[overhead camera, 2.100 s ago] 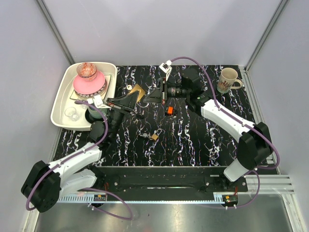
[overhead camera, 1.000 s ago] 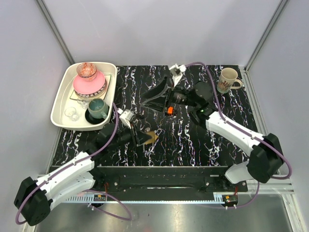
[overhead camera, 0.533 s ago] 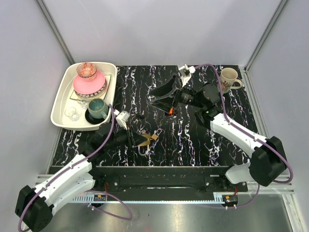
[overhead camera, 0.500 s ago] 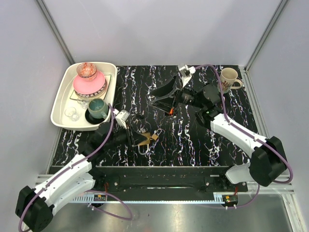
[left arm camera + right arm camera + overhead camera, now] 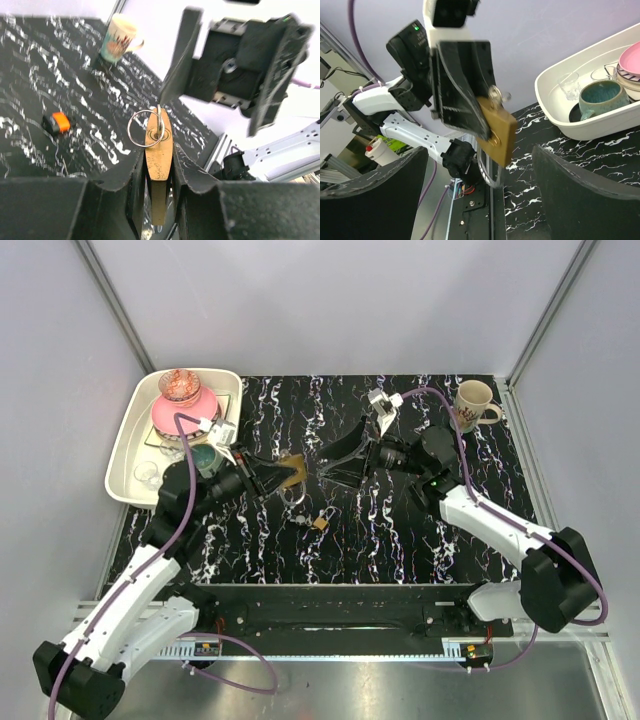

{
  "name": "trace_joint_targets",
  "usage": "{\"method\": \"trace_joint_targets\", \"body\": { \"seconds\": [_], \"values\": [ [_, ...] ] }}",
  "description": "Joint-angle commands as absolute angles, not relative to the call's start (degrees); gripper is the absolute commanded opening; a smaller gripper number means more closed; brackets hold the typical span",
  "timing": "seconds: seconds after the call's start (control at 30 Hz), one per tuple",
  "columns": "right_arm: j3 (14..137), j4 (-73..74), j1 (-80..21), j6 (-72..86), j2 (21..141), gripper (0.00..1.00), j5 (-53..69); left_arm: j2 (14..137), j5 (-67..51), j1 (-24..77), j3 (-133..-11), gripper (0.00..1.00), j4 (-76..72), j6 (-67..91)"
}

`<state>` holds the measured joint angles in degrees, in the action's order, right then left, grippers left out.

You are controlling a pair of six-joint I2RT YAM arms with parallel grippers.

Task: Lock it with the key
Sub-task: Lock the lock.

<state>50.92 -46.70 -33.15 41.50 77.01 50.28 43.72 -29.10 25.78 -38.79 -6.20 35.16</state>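
**Key in the lock, lock in the air: where this could slip**

From above, we see the left gripper (image 5: 268,478) holding a brass padlock (image 5: 291,468) off the table (image 5: 400,540). The right gripper (image 5: 348,453) faces it from just beside, jaws spread wide and holding nothing. We cannot find the key in this view, though it sits in the held padlock. A second, small padlock (image 5: 319,522) lies loose nearer the arm bases, and we judge it could be nudged or mistaken for the target.

In the left wrist view, the jaws pinch the padlock by its lower body, with a thin wire ring (image 5: 145,129) at its face. The key is already in the padlock. Being small and flat, it may skid or tip out of the fingers when gripped.

In the right wrist view, the padlock hangs close in front of the wide jaws, with the white tray (image 5: 555,107) beyond. With the two grippers this near, we fear a finger striking the lock. The pinch is narrow, so any push could pivot the lock or knock it loose.
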Motion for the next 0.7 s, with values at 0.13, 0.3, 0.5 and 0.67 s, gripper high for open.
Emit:
{"method": "trace_joint_targets", "body": {
  "seconds": [0.13, 0.3, 0.5, 0.67],
  "values": [
    [50.0, -51.5, -32.9, 44.7, 76.1, 0.92, 51.5, 43.9, -32.8, 24.6, -45.0, 0.00, -23.9, 37.5],
    [50.3, -56.9, -33.3, 48.9, 78.6, 0.89, 52.4, 44.6, -32.8, 24.6, -44.1, 0.00, -29.0, 39.8],
    [51.3, -58.8, -36.5, 49.8, 81.6, 0.86, 52.7, 45.2, -33.4, 24.5, -45.6, 0.00, -28.8, 39.8],
    [52.6, -55.9, -39.4, 47.2, 82.4, 0.84, 51.5, 45.9, -34.4, 24.5, -45.7, 0.00, -30.2, 41.0]
  ]
}}
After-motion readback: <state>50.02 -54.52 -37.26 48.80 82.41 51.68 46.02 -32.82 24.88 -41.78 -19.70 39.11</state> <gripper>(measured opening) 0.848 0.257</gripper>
